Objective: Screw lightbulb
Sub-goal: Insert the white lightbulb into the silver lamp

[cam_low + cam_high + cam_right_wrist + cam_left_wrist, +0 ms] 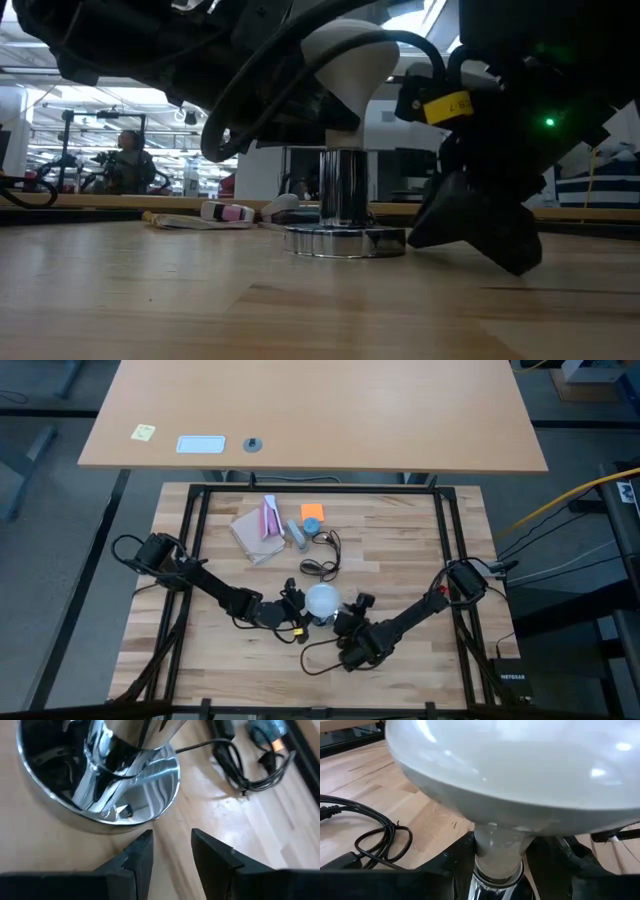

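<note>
- Gripping the lightbulb (322, 600) at its neck, the left gripper (296, 605) holds it upright in the chrome socket (345, 238).
- Right gripper (171, 851), fingers apart and empty, sits beside the socket's base.
- Wooden table (400, 550); a person (128, 160) sits far behind.

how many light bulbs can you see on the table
1. The lightbulb stands upright in the chrome base near the table's middle, between the two arms. No other shows, though the arms could hide something small.
</note>
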You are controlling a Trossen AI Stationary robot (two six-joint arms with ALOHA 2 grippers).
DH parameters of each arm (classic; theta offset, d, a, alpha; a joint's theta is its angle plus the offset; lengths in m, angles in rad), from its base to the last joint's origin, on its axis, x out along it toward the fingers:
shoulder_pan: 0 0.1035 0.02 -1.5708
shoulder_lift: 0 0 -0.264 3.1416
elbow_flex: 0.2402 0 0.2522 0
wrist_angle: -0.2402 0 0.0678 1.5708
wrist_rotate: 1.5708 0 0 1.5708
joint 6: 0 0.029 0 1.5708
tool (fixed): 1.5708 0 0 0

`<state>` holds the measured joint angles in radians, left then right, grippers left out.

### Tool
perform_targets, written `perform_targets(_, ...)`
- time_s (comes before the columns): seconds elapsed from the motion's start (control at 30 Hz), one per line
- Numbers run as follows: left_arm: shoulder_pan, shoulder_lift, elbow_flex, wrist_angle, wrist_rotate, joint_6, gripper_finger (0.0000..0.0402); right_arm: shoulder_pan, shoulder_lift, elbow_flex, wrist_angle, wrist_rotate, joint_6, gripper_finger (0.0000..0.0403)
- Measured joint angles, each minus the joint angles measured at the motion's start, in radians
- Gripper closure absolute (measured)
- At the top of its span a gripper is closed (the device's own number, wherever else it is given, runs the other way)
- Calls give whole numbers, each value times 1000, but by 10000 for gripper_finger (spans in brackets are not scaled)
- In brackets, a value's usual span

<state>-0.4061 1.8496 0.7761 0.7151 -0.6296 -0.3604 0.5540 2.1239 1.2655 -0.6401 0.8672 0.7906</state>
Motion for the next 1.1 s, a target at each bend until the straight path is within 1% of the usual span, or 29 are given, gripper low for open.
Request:
perform_targets(0.23,0,0,0,-1,-5,1,243,14,-13,-3,-2,-8,-5,265)
perform_targets(0.37,1,0,0,-1,-6,2,243,39,-61,-3,5,-8,-8,265)
perform_targets(0.5,1,0,0,-1,-8,2,243,70,-87,-2,54,-1,-20,265)
perform_targets(0.57,2,0,0,-1,-9,2,243,83,-89,-2,119,4,-62,265)
perform_targets(0.77,19,0,0,4,-8,-3,243,86,-85,-2,313,-14,-254,265)
perform_targets(0.83,25,0,0,7,-8,-4,243,75,-85,-1,332,0,-299,265)
perform_targets(0.97,33,-1,0,10,-8,-7,243,44,-79,-1,335,5,-323,265)
perform_targets(1.1,34,-2,0,12,-10,-6,243,17,-63,-1,349,-48,-335,265)
